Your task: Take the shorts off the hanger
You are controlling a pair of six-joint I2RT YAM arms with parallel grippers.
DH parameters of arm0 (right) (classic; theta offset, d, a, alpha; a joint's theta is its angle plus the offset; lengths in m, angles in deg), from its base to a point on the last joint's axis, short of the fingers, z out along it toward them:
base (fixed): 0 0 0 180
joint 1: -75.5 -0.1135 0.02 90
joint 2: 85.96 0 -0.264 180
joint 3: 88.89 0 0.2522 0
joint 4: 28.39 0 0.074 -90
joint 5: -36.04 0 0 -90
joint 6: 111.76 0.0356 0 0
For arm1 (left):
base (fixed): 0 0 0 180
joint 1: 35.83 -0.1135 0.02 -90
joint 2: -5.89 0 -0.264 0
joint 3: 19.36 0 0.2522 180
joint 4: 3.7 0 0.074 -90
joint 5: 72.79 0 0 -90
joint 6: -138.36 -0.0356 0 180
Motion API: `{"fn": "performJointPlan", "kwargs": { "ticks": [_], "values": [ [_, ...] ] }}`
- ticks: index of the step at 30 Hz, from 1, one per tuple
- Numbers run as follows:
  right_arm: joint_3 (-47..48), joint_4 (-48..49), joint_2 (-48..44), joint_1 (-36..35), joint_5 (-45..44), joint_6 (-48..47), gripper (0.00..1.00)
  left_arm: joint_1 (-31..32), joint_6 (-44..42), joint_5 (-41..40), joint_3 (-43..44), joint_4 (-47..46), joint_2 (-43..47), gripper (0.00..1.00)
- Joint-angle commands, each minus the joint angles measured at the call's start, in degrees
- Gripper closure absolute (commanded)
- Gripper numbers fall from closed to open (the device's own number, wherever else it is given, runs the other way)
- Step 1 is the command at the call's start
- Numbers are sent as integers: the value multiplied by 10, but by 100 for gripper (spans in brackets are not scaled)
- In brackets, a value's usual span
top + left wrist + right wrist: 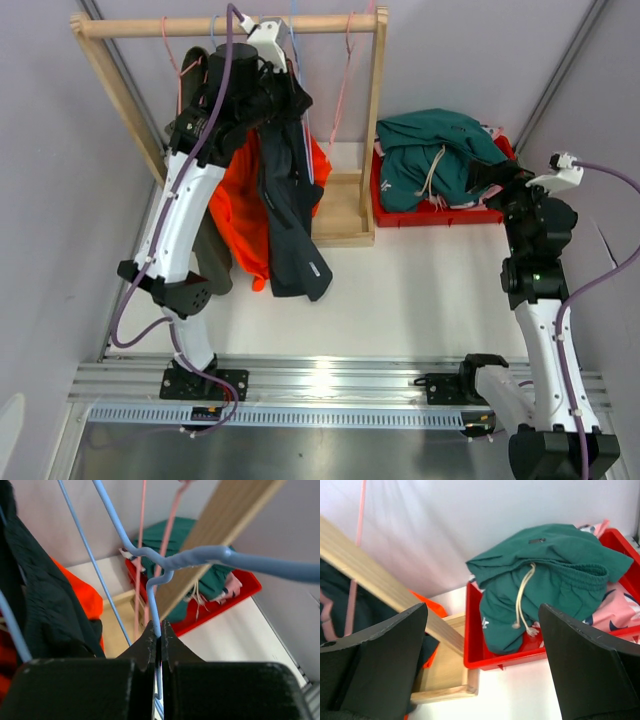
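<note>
In the top view, your navy shorts (290,220), orange shorts (240,205) and olive shorts (214,258) hang from the wooden rack (150,27) at upper left, and the teal shorts (435,150) lie heaped in the red bin (440,216) at upper right. The left wrist view shows your left pincer (159,627) pinching the wire of a blue hanger (200,557) at centre. The right wrist view shows your right pincer (482,611) spread, the pink shorts (620,605) lying under the teal ones at right.
</note>
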Motion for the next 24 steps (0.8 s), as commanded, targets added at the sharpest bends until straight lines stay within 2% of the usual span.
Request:
{"fn": "performJointPlan", "kwargs": {
  "ticks": [1, 7, 19, 22, 24],
  "values": [
    [-7, -17, -30, 1, 26, 9, 1, -28, 19, 34, 54, -61, -8, 100],
    [-30, -18, -50, -1, 44, 26, 1, -70, 43, 86, 53, -93, -21, 100],
    [-40, -27, -56, -5, 48, 29, 1, -72, 49, 143, 52, -98, -86, 99],
    [-41, -32, -58, -6, 48, 26, 0, -72, 45, 139, 51, -95, -83, 91],
    [-41, -34, -59, -6, 51, 25, 1, -71, 40, 140, 46, -91, -75, 69]
  ]
}}
